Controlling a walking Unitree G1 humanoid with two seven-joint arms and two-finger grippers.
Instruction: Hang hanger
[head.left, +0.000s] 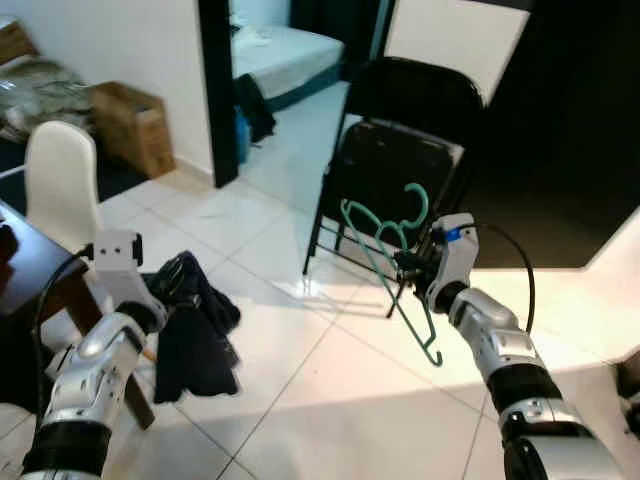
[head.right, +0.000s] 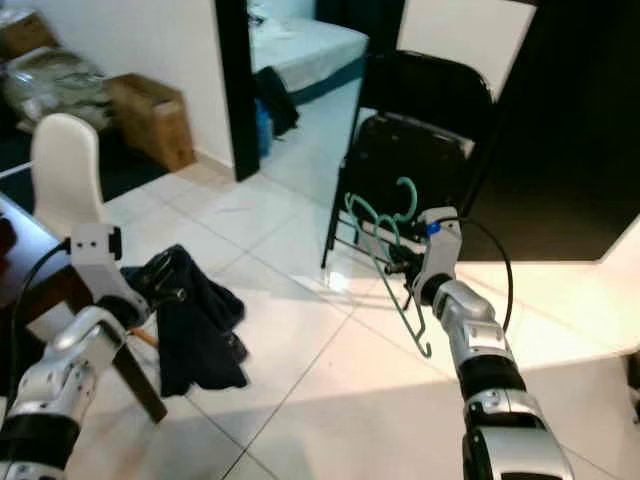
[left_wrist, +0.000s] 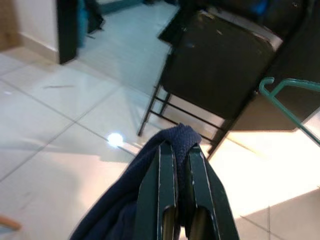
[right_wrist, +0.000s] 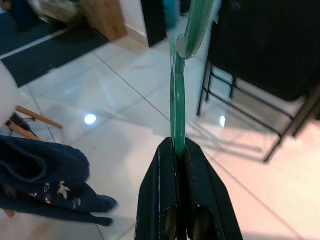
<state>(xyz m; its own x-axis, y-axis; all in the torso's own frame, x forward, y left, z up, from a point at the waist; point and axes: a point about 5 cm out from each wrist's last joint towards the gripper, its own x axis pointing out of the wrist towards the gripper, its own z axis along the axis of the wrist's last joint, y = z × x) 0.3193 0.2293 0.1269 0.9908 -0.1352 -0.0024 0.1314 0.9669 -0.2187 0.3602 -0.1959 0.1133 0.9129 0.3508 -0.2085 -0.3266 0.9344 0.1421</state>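
A room floored in glossy white tiles, with a dark doorway at the back opening onto a bed, and a dark wall to the right.

The right gripper is raised over the tiles, its two black fingers pressed together on the thin green plastic of the hanger. In the right wrist view the green strip runs straight out from between the fingertips and ends in the curved hook. The hanger hangs tilted from the gripper, hook uppermost and one arm slanting down towards the floor, just in front of the black folding chair. The hook does not touch the chair's seat.

The left gripper is held out on the other side, its fingers closed on a fold of the dark blue garment. The cloth bunches over the fingertips in the left wrist view and droops in a loose mass below the gripper, hanging beside a slanted wooden leg.

Further out on the left stands a white chair with a rounded back, next to the edge of a dark table. Against the white wall behind it sits a cardboard box, with bundled bags beside it. A dark bag leans in the doorway.
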